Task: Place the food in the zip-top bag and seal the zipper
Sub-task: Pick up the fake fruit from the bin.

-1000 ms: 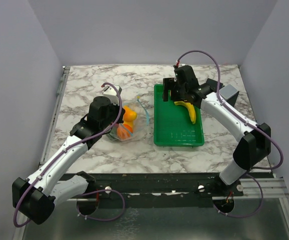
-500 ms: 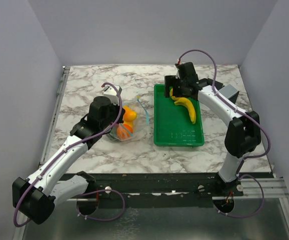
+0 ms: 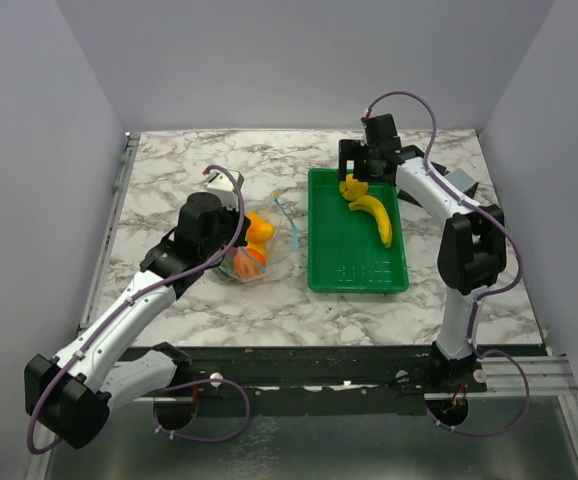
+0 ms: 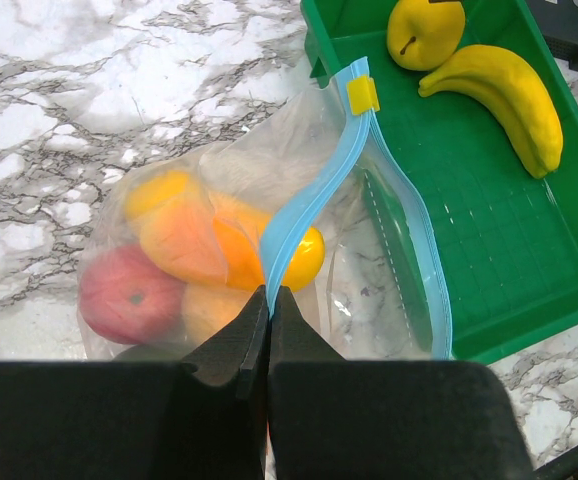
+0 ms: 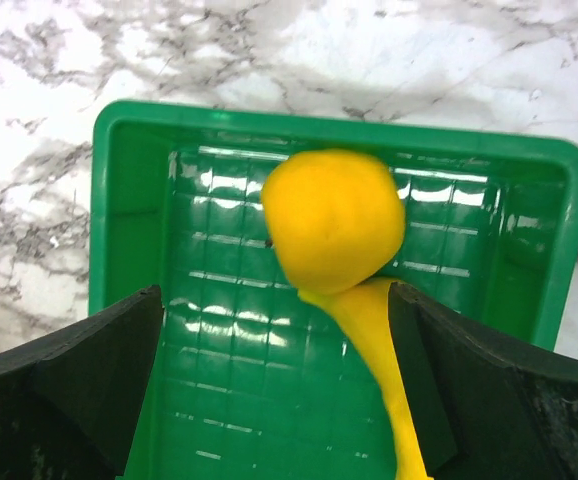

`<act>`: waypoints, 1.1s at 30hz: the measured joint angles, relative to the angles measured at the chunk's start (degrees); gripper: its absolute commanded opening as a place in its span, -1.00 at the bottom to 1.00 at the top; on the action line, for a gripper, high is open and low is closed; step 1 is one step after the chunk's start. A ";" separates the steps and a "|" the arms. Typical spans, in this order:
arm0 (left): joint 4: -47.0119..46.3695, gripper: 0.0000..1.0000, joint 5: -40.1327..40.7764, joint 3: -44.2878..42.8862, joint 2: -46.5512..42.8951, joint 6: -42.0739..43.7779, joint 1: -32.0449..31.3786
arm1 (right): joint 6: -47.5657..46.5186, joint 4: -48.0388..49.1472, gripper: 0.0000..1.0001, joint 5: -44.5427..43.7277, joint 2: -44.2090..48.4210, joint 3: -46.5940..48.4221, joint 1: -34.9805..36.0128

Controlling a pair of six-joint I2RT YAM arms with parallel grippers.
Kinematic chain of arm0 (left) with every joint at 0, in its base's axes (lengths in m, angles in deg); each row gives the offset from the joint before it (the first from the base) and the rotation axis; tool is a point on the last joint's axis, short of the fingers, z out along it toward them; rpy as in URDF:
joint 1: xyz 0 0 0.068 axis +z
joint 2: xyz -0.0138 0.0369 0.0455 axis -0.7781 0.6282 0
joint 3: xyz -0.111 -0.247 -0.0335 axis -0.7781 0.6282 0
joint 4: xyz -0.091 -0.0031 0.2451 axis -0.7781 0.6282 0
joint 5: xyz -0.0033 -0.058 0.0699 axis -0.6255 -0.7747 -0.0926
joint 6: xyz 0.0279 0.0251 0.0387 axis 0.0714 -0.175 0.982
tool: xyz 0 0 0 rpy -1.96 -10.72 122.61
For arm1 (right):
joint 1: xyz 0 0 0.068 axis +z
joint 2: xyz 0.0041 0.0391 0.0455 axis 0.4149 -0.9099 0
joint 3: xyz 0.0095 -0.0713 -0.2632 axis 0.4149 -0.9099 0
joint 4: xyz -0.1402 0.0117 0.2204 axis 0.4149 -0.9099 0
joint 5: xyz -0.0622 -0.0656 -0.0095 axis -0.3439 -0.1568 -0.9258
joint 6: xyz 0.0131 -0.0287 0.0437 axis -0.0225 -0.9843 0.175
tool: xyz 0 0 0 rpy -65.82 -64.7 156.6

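The clear zip-top bag (image 4: pixel 379 300) lies on the marble beside the tray, its mouth gaping. Orange-yellow fruits (image 4: pixel 219 245) and a red one (image 4: pixel 124 290) sit inside it. My left gripper (image 4: pixel 268 292) is shut on the light blue zipper (image 4: pixel 314 195), at the end away from the yellow slider (image 4: pixel 362 95). More food lies in the tray: a round yellow fruit (image 5: pixel 334 220) and a banana (image 5: pixel 379 350). My right gripper (image 5: pixel 277 300) hangs open over the tray's far end, one finger on each side of the fruit and the banana's tip, holding nothing.
The green tray (image 3: pixel 349 262) stands right of the bag on the marble table (image 3: pixel 189 160), its near half bare. Its raised rim (image 5: pixel 129 120) is below the right gripper's fingers. Grey walls close in the table on three sides.
The right gripper has moved toward the tray's far end and opened wider, now straddling the yellow fruit. The left arm and the bag have not moved.
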 measured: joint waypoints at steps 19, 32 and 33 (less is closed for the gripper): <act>0.00 -1.00 -0.02 0.00 0.00 0.15 0.00 | -2.01 0.63 1.00 4.26 -10.05 7.02 -3.96; -0.09 -1.00 -0.02 0.00 0.76 0.20 0.00 | -2.54 1.11 0.67 7.28 -12.11 7.02 -4.31; -0.09 -1.00 -0.02 0.00 0.85 0.17 0.00 | -2.56 1.25 0.64 7.30 -12.11 6.97 -4.31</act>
